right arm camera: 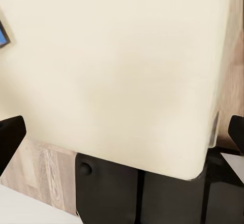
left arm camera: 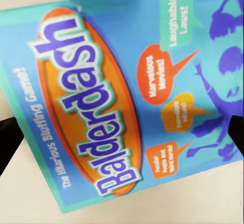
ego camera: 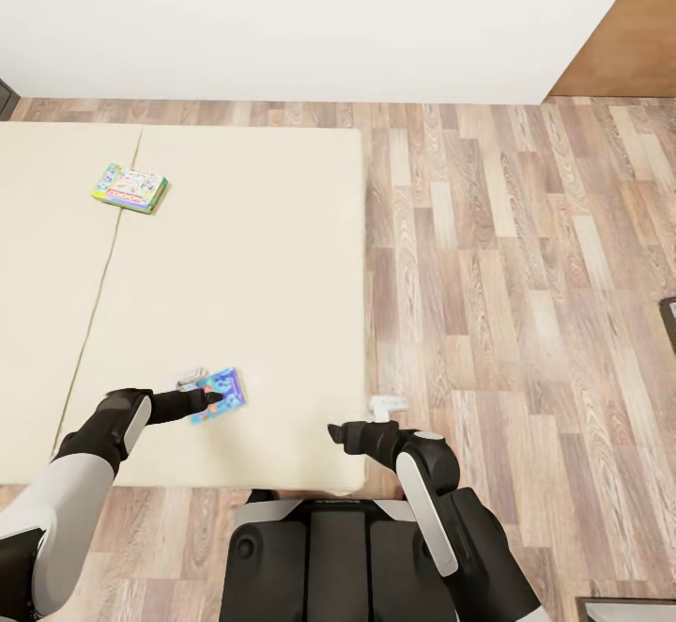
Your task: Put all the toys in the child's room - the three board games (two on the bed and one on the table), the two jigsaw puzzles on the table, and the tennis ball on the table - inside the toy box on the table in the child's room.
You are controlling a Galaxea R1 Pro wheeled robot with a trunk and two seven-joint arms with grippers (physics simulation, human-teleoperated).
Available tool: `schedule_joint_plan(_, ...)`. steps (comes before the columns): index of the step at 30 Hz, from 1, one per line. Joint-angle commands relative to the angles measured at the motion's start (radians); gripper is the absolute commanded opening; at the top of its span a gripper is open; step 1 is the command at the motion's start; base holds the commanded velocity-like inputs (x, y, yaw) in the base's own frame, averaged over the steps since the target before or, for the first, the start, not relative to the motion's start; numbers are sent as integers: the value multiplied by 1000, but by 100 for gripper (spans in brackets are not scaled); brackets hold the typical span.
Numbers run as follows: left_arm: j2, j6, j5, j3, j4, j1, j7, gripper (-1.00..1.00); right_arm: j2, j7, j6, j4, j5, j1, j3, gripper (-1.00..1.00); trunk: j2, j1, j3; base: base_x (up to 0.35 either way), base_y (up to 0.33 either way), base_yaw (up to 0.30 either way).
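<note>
Low in the left half of the head view, the left gripper (ego camera: 208,398) reaches over the bed (ego camera: 272,256), its dark fingers at the near-left edge of the small blue board game (ego camera: 220,394). This is a thin flat box with a glossy printed lid, lying flat on the mattress near its lower edge. The left wrist view shows the lid close up: turquoise ground, an orange oval carrying the word "Balderdash" in purple outlined lettering, orange speech bubbles and purple silhouettes (left arm camera: 127,102). Black fingertips (left arm camera: 10,142) appear at opposite side margins of that view, so the claw stands spread wide across the box; whether it is touching the lid cannot be told.

Toward the upper left of the head view lies the green-edged board game (ego camera: 131,188), a flat multicolour box resting on the mattress, across a lengthwise seam in the plain, matte beige surface. The mattress has rounded corners and a smooth, untextured face.

At lower centre, the right gripper (ego camera: 349,436) hangs at the bed's near right corner, fingers parted and holding nothing; its wrist view shows the tips (right arm camera: 10,132) wide apart over bare mattress.

Wood-grain plank flooring (ego camera: 526,274) fills the right side, below a plain white wall (ego camera: 310,21).
</note>
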Motion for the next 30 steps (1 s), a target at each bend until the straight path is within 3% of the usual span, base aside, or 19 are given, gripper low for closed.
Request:
schedule_joint_plan(1,-1,7,-6,6,-1,0,-7,100,0,-10,3,-1,-10,-1,1,100,-2,1,-1,0,-184,0)
schedule_joint_plan(30,0,6,-6,6,-3,0,-8,100,0,-10,3,0,-10,-1,1,100,-2,1,-1,0,-87,0)
